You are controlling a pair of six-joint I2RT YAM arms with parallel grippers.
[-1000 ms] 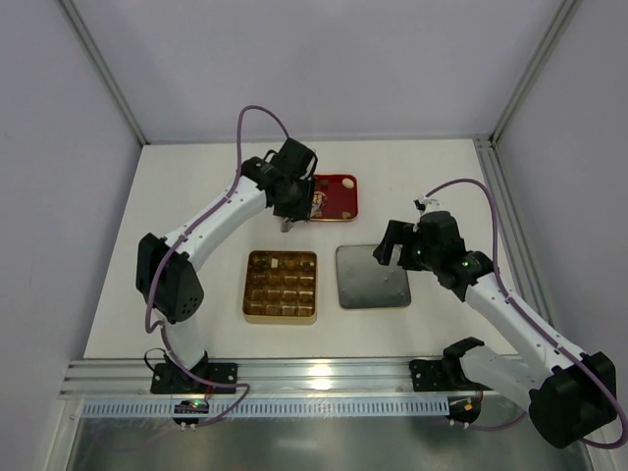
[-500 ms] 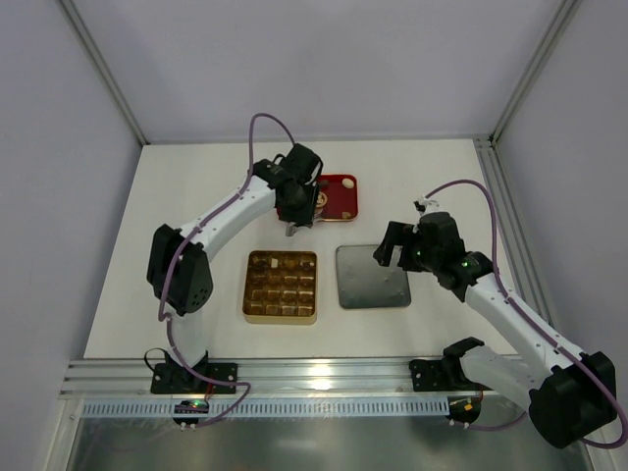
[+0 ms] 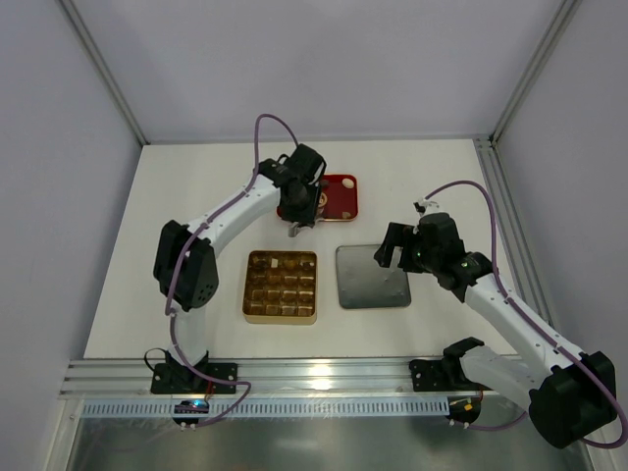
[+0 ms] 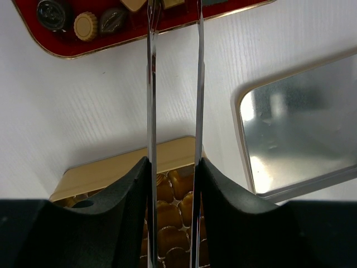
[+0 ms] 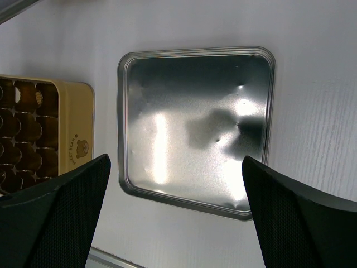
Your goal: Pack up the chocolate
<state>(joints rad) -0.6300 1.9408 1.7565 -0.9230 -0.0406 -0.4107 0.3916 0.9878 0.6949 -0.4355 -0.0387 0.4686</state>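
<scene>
Chocolate (image 4: 86, 25) pieces are seen lying in the red tray (image 3: 343, 208) at the far side of the table (image 3: 196, 196), and a few seem to be sitting in the cups of the gold box (image 5: 75, 123). The left gripper (image 3: 296, 228) is held over the near edge of the red tray, its two thin fingers set close together but not touching. Whether a piece is pinched at the tips cannot be told, as the tips are cut off by the picture's edge. The right gripper (image 5: 175, 162) is spread wide above the silver lid (image 5: 195, 123), and nothing is held in it. A piece could be dropped on the way to the box if it is pinched too softly, or squashed if it is pinched too hard. It could also be put in a cup that is already full. A tiny bear picture with small letters is printed on the box's side, but the words cannot be read.
</scene>
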